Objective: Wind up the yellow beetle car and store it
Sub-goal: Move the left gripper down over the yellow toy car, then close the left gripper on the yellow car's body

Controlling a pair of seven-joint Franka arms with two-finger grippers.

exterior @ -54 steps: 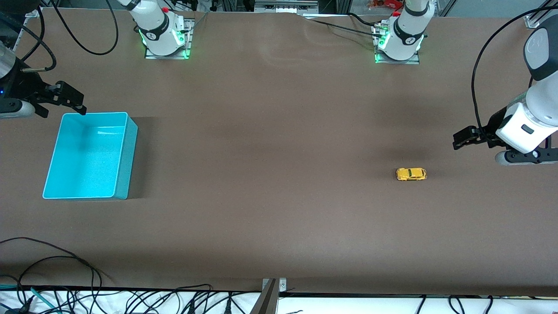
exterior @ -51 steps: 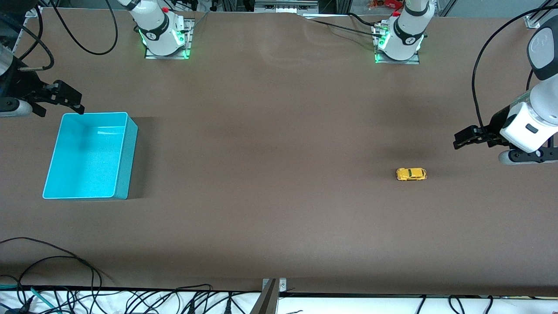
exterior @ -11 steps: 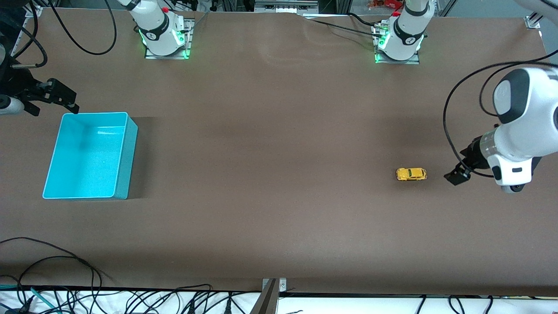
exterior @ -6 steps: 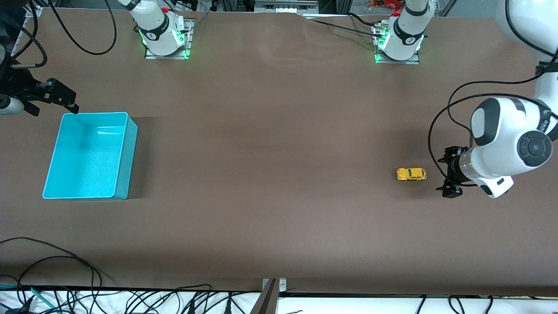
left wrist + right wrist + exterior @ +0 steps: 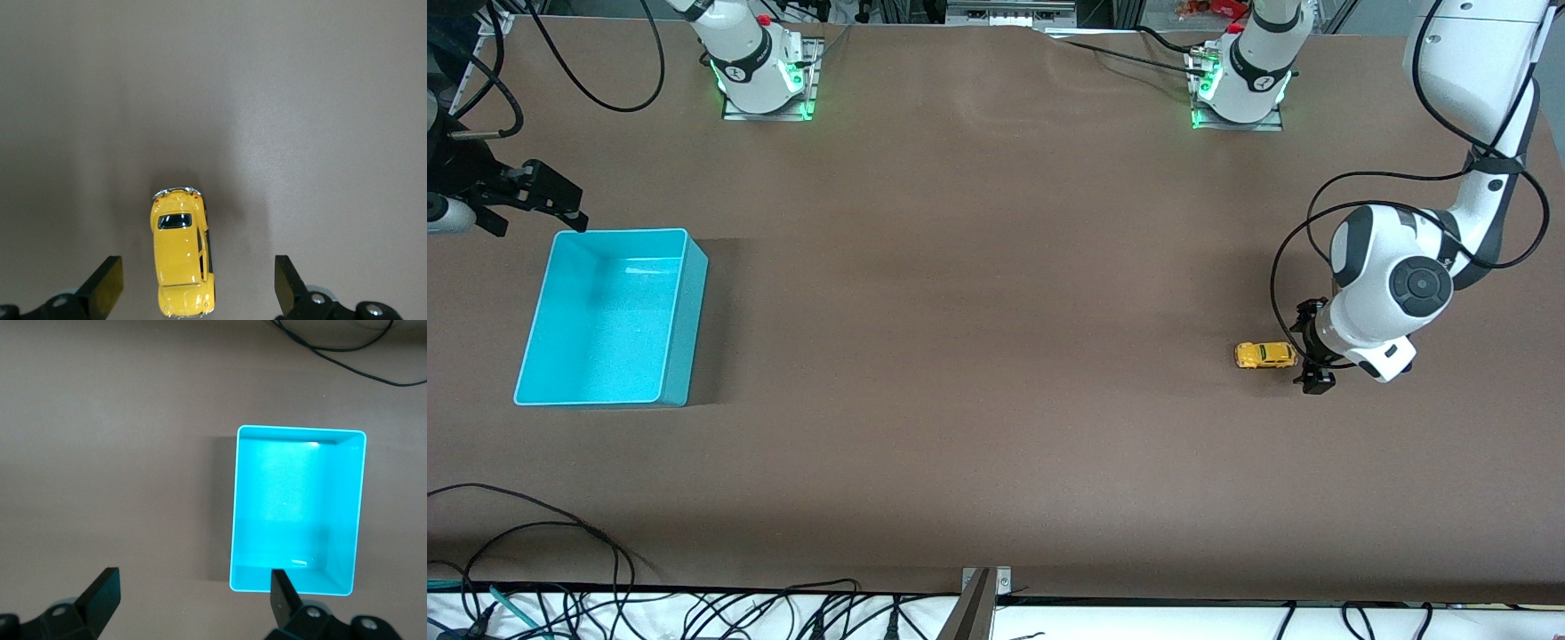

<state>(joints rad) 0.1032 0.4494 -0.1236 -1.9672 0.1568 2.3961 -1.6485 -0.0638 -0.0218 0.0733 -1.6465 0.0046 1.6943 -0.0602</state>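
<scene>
I find the small bright yellow beetle-shaped toy car (image 5: 1265, 355) standing on its wheels on the brown desk (image 5: 996, 356), toward the left arm's end. No brand or lettering is readable on the car; its dark rear window shows clearly in the left wrist view (image 5: 181, 260).

Left claw (image 5: 1312, 348): down close to the desk, just beside one end of the car. Its two dark fingers (image 5: 103, 288) stand spread wide, one to each side of the car's end, neither touching the body. It holds nothing.

Right claw (image 5: 538, 196): waiting above the desk at the right arm's end, beside the far rim of the open turquoise rectangular plastic bin (image 5: 685, 320). Its fingers (image 5: 100, 595) are parted wide and carry nothing. I see no label on the bin, and no contents in it through the right wrist view (image 5: 297, 510).

The car and the bin lie well apart, at the two ends of the desk. Small markings on the arm bases are too fine for me to read.
</scene>
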